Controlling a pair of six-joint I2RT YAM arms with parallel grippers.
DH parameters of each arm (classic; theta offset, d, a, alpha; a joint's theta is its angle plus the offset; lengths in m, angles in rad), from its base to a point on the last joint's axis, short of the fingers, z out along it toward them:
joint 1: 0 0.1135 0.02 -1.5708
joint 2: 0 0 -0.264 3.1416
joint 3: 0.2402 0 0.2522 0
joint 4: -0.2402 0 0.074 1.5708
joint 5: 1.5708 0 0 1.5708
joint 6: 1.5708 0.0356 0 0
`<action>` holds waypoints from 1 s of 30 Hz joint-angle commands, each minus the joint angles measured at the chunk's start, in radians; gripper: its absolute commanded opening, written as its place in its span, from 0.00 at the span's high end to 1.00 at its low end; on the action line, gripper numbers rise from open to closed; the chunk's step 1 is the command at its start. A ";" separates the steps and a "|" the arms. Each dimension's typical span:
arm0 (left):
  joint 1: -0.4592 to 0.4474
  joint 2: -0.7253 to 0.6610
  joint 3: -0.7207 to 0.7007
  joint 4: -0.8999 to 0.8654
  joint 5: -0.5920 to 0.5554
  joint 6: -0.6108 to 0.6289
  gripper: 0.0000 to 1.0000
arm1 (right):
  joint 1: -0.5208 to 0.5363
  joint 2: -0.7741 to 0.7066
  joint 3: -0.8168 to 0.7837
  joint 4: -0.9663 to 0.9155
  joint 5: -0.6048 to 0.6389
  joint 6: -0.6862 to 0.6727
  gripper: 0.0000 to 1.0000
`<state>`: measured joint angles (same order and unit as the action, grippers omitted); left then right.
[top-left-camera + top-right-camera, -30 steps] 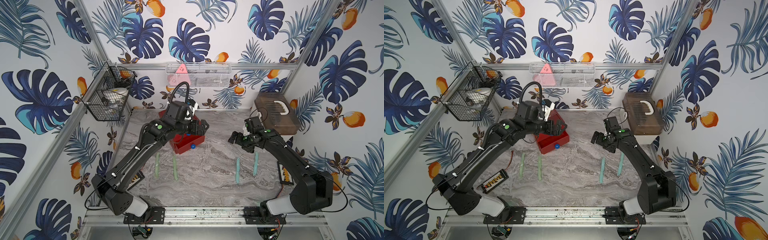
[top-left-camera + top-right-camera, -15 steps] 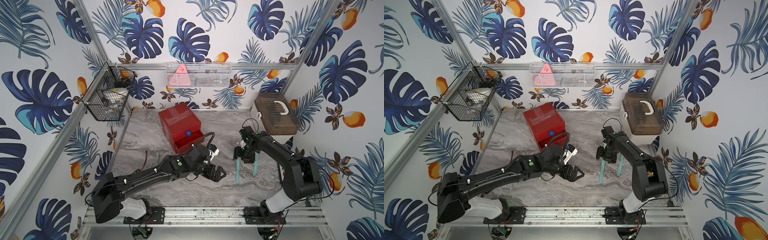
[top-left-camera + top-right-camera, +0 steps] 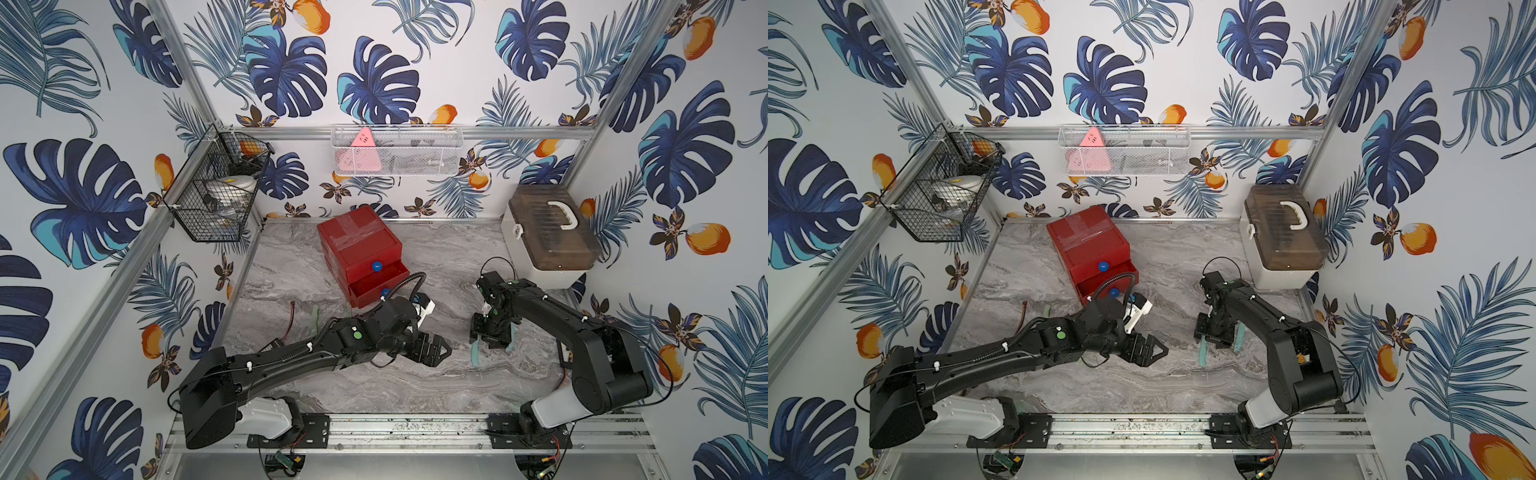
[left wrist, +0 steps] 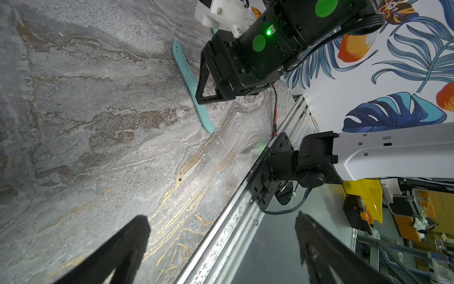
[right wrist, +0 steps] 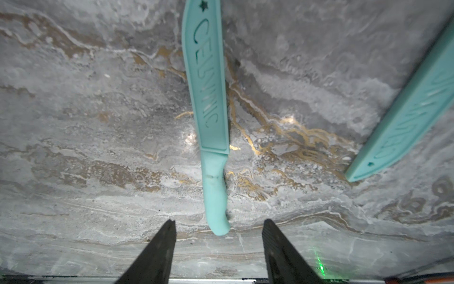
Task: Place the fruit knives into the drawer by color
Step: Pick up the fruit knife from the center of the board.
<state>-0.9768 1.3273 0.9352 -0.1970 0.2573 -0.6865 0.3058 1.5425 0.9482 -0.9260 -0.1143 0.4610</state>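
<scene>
Take the drawer chest [image 3: 359, 245] on the table [image 3: 415, 386] as your mark. The lidded box [image 3: 548, 232] stands to its right. An inner knife [image 3: 475, 353] and an outer knife [image 3: 512, 332] lie side by side in front of it to the right. A third knife [image 3: 315, 318] lies front-left, and the wire basket [image 3: 216, 203] hangs to its left.

Walls: white wallpaper printed with navy and teal leaves and orange fruit [image 3: 386, 83], on three sides.
Frame: bare aluminium posts and front rail [image 3: 415, 432].
Table: grey marble-patterned table [image 3: 449, 257], gold-veined, evenly lit.
Fixtures: black wire corner basket [image 3: 216, 199]; white mesh wall basket [image 3: 399, 153]; white box with brown translucent lid [image 3: 548, 232], in the back corner.
</scene>
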 commanded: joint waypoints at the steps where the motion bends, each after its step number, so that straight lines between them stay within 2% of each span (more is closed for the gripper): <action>1: 0.000 -0.019 -0.018 0.041 -0.010 -0.028 0.01 | 0.014 0.019 -0.004 0.029 0.018 0.026 0.41; 10: 0.000 -0.046 -0.038 0.027 -0.018 -0.025 0.01 | 0.019 0.067 -0.052 0.097 0.039 0.039 0.52; 14: 0.000 -0.052 -0.052 0.029 -0.016 -0.028 0.01 | 0.020 0.094 -0.054 0.117 0.036 0.044 0.61; 18: -0.001 -0.061 -0.064 0.033 -0.015 -0.031 0.01 | 0.033 0.095 -0.052 0.129 0.056 0.043 0.62; 23: 0.000 -0.065 -0.067 0.026 -0.009 -0.026 0.01 | 0.033 0.123 -0.026 0.127 0.085 0.033 0.53; 30: -0.001 -0.074 -0.086 0.023 -0.009 -0.025 0.01 | 0.036 0.113 -0.005 0.137 0.102 0.032 0.56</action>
<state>-0.9768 1.2610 0.8589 -0.1799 0.2466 -0.7078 0.3393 1.6520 0.9371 -0.8078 -0.0349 0.5022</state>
